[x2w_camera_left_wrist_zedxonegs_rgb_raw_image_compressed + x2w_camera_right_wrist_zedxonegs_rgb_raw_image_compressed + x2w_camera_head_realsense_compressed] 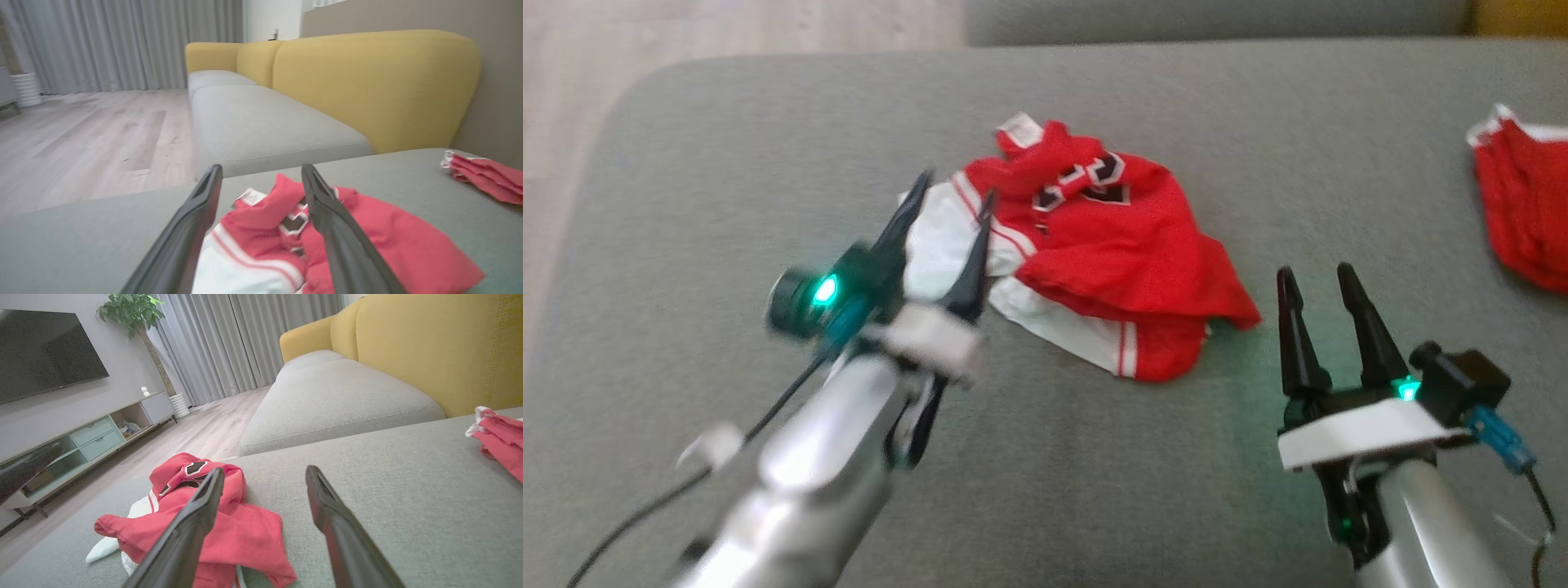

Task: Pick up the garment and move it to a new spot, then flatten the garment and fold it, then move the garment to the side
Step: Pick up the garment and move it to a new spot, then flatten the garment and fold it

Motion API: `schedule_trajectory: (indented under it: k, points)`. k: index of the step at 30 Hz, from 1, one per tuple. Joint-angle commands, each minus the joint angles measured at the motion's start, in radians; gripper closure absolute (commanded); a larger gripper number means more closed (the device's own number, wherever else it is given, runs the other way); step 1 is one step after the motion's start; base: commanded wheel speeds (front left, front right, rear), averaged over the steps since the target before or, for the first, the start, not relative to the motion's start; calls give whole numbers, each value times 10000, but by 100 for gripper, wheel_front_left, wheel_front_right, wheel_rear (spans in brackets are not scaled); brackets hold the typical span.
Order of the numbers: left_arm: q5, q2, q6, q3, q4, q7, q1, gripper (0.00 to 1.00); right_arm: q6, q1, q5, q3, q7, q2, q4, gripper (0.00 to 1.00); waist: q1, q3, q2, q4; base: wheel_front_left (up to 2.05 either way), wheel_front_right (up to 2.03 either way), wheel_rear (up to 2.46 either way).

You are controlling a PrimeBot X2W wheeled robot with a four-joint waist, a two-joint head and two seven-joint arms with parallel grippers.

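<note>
The head camera looks steeply down on the grey cushion [1045,490], with the crumpled jersey [1094,245] near centre. Both wrist cameras sit low and close over that cushion, facing along it toward the yellow sofa back [367,81]. All three views share the jersey, with a second red cloth [1523,204] near three o'clock.

The left tool [261,168], fingers spread wide, points at the crumpled red-and-white garment [392,241] lying on the grey cushion [81,245].
</note>
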Motion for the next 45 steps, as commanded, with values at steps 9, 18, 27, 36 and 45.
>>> schedule_trajectory:
  k: [9, 18, 27, 36, 45]
  points:
    - [290, 1227, 986, 1739, -2820, -93, 3105, 0, 65, 545, -141, 99, -110, -16, -34, 0, 0, -719, 0, 910, 0, 0, 0]
    - [565, 1060, 927, 2104, -3644, -94, 3957, 0, 65, 435, -416, 92, -72, -16, -118, 0, 0, -523, 0, 1081, 0, 0, 0]
    - [677, 734, 631, 2159, -3524, -94, 3851, 0, 65, -360, -1296, -880, 1232, -16, 803, 0, 0, 21, 0, 1404, 0, 0, 0]
    - [805, 437, 346, 2252, -3281, -95, 3668, 0, 65, -959, -1864, -1577, 2208, -16, 2256, 0, 0, 411, 0, 1832, 0, 0, 0]
    - [974, 284, 195, 2583, -3154, -95, 3748, 0, 65, -1275, -2425, -1634, 2127, -16, 2904, 100, 0, 424, 0, 1809, 0, 0, 0]
